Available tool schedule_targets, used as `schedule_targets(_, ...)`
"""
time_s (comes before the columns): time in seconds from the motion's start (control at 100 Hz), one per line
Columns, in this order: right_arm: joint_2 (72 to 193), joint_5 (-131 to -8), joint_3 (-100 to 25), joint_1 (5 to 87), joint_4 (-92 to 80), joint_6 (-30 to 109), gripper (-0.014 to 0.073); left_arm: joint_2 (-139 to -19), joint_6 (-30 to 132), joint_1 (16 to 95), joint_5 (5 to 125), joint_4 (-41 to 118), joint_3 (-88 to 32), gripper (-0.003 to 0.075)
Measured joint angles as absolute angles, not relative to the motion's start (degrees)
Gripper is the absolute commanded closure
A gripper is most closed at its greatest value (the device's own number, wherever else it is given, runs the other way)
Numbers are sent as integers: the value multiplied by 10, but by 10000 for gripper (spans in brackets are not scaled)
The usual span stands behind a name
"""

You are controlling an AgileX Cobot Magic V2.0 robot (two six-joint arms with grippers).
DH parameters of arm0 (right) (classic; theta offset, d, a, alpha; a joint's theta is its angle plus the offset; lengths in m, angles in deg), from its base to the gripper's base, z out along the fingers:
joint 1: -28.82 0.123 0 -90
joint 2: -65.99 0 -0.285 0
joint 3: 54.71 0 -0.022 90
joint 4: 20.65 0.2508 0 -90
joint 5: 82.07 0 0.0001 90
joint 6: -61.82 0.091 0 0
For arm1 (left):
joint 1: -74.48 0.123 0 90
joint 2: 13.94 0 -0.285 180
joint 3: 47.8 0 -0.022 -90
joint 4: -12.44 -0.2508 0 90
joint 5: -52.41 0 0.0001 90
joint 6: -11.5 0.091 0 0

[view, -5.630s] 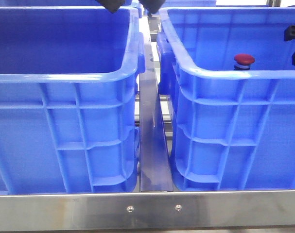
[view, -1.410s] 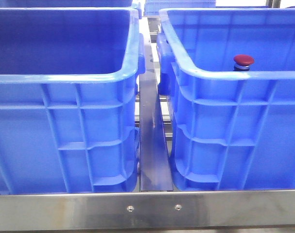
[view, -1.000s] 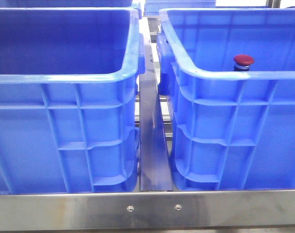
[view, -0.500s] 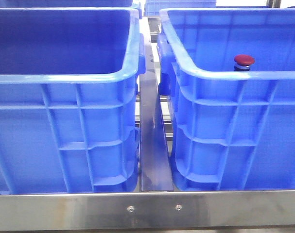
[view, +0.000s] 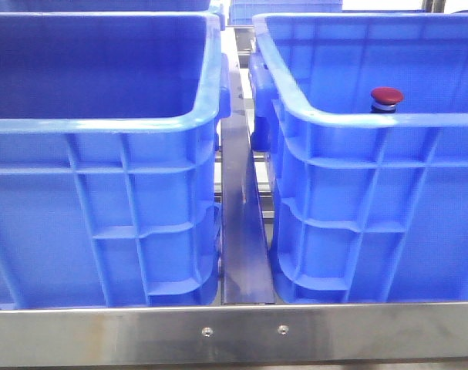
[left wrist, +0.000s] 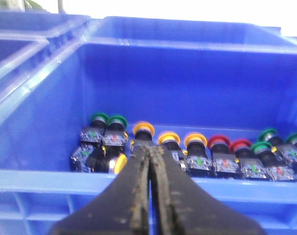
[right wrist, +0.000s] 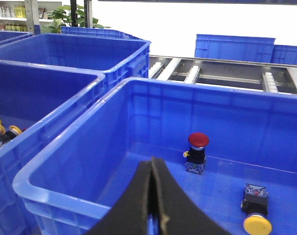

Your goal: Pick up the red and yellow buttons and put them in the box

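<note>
Left gripper [left wrist: 149, 152] pressed shut with nothing between its dark fingers, hanging at the lower middle of the left wrist view over the near rim of a blue supply bin [left wrist: 187, 73]. Behind it, along the bin's floor, a row of push buttons [left wrist: 187, 156] with green, yellow and red caps, the nearest yellow ones just past the fingertips; labels on their bodies too blurred to read. Right gripper [right wrist: 152, 164] likewise closed and empty, low in the middle of the right wrist view, above the near rim of the blue box [right wrist: 138, 105]. Inside that box, red button [right wrist: 197, 152] standing upright on the floor at centre frame, up and right of the fingertips and apart from them; yellow button [right wrist: 256, 215] lying on its side at lower right, well apart from the red one. No readable writing anywhere. Front view: red button's cap showing above the box rim at upper right, neither gripper in sight.
</note>
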State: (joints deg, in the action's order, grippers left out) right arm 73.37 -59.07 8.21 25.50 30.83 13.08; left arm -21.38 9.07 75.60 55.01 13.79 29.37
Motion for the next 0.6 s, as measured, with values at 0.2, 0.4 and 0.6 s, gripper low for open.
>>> schedule_targets(0.2,734,-591,82,255,307,131,695,-214,91,758,567,138,294,741)
schedule_targets(0.4,734,-591,82,255,307,131,695,-214,91,758,572,138,294,741)
schedule_targets(0.6,734,-591,82,255,307,131,695,-214,91,758,573,138,294,741)
